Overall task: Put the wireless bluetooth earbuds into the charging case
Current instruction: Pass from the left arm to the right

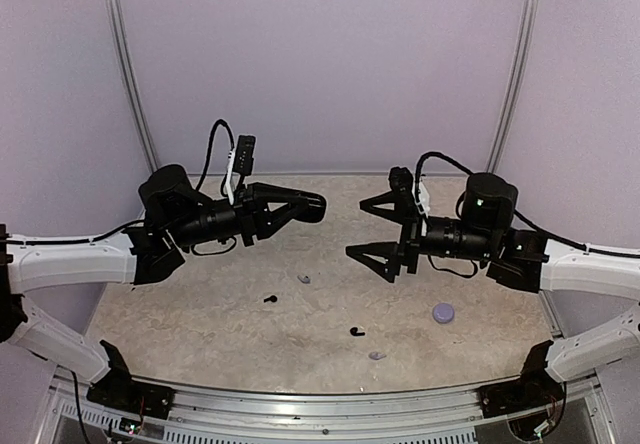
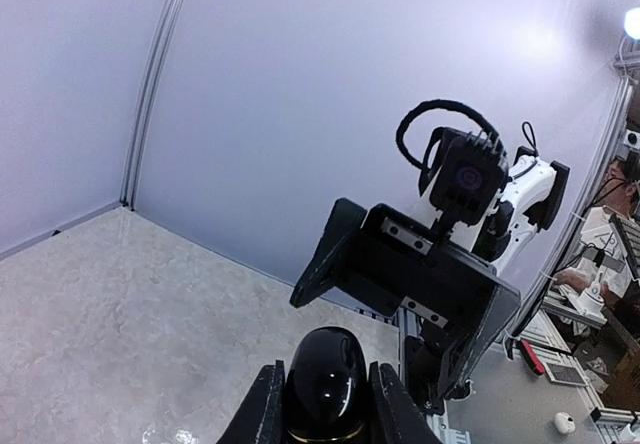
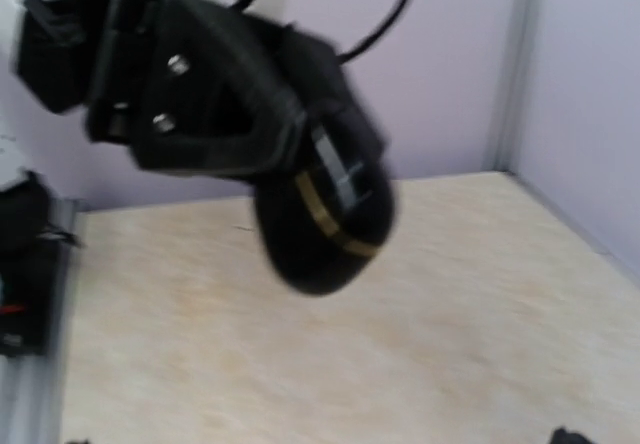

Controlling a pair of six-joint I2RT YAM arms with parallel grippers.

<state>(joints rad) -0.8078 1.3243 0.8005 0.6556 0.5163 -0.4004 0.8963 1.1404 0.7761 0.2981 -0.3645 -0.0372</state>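
Left fingers (image 2: pixel 393 406) clenched on glossy black charging case (image 2: pixel 325 374); right fingers (image 1: pixel 375 256) spread wide, empty; earbuds (image 1: pixel 357 331) loose on table (image 1: pixel 200 324).

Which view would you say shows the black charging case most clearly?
The left wrist view: the case sits sharp and close between the left fingers. The right wrist view shows its side, blurred; the top view, only a small dark shape.

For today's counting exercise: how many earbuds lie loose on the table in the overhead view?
4: black earbud left of centre; lavender earbud just beyond it; second black earbud right of those, nearer; second lavender earbud nearest the front. More could be hidden.
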